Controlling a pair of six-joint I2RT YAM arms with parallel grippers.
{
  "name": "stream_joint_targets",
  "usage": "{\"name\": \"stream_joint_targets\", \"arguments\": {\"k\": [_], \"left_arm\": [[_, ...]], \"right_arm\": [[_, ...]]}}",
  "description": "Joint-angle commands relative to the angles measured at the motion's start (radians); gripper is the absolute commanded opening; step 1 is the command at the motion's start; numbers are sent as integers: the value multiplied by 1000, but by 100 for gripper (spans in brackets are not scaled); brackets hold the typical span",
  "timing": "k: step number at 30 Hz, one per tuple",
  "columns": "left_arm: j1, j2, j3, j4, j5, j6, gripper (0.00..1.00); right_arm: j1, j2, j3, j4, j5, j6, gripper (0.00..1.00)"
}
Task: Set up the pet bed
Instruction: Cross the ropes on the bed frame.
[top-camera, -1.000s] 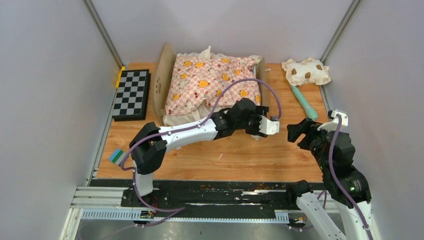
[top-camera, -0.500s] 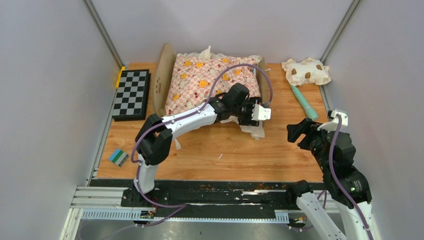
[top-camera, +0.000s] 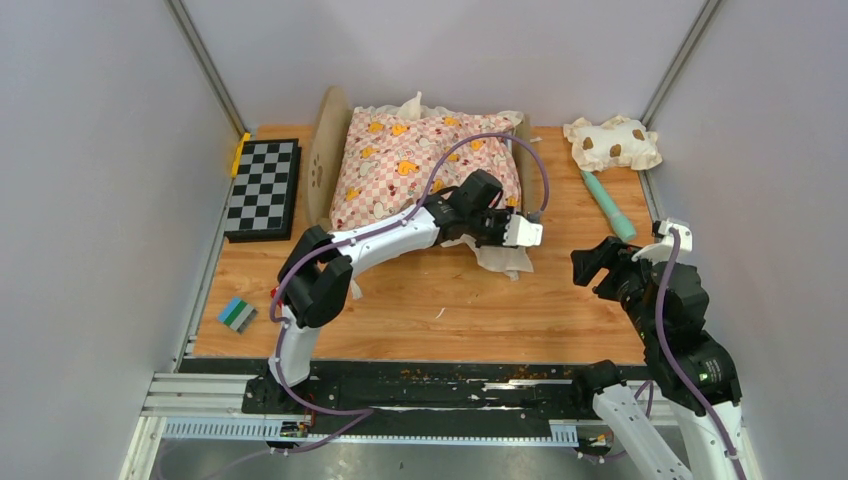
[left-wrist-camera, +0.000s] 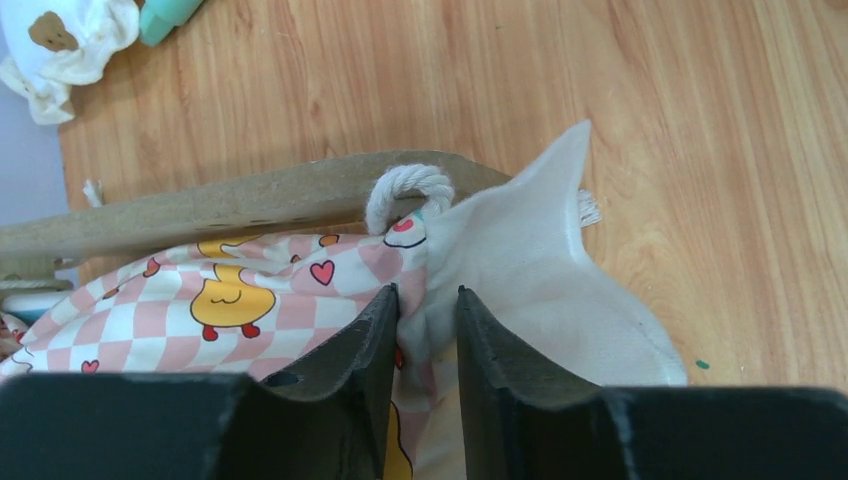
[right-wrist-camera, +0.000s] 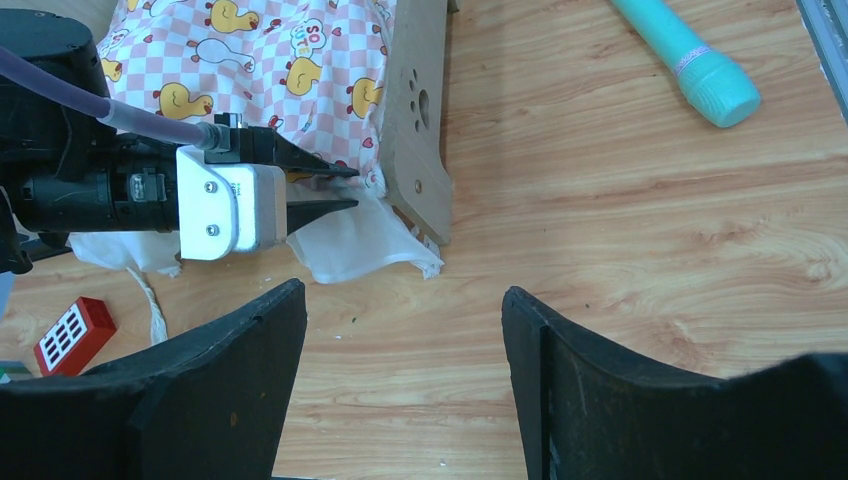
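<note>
The pet bed (top-camera: 325, 150) stands at the back of the table, its wooden end board (right-wrist-camera: 420, 120) showing a paw-print cutout. A pink checkered cushion (top-camera: 400, 165) with yellow ducks lies in it and hides the base. My left gripper (top-camera: 535, 235) reaches the cushion's near right corner. In the left wrist view the left gripper (left-wrist-camera: 428, 292) is closing on the cushion (left-wrist-camera: 250, 295) where pink check meets white ruffle (left-wrist-camera: 540, 270). My right gripper (top-camera: 590, 262) hangs open over bare wood to the right, and the right wrist view shows nothing between the right gripper (right-wrist-camera: 403, 290) fingers.
A cream brown-spotted pillow (top-camera: 612, 142) lies at the back right with a teal cylinder (top-camera: 607, 203) in front of it. A checkerboard (top-camera: 262, 187) sits at the left edge. A green-blue block (top-camera: 238, 314) and a red block (right-wrist-camera: 75, 332) lie near the left arm.
My left gripper lowered near the bed's right end, then began closing on the cushion's corner. The white ruffle shifted slightly. The right arm stayed put.
</note>
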Motion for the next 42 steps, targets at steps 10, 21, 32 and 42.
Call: {"name": "stream_joint_targets", "arguments": {"k": [10, 21, 32, 42], "left_arm": [[18, -10, 52, 26, 84, -76, 0], [102, -57, 8, 119, 205, -233, 0], [209, -134, -40, 122, 308, -254, 0], [300, -96, 17, 89, 498, -326, 0]], "right_arm": [[-4, 6, -12, 27, -27, -9, 72], [-4, 21, -38, 48, -38, -5, 72], [-5, 35, -128, 163, -92, -61, 72], [-4, 104, -158, 291, -140, -110, 72]]}}
